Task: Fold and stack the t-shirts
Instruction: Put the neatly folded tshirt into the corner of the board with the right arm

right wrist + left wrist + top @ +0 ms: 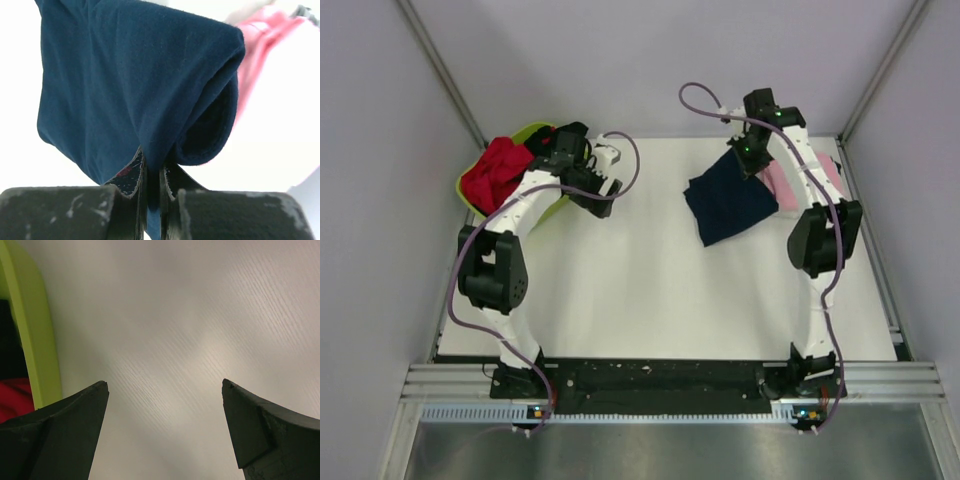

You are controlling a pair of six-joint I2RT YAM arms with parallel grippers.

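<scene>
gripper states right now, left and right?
Left gripper: open, holding nothing.
Right gripper: closed on the navy t-shirt.

Seen from above, the pink t-shirt (782, 186) at the far right corner of the table (650, 290) shows only as strips. The rest lies under the navy t-shirt (728, 200) and the right arm (817, 238). The right wrist view gives it as a blurred patch cut by the top edge, where the navy t-shirt also runs off. The left arm (535, 195) and red t-shirt (495, 172) hide much of the lime green basin (532, 130). The left wrist view's left edge cuts basin and red cloth. A dark patch (10, 340) inside the basin cannot be identified.
</scene>
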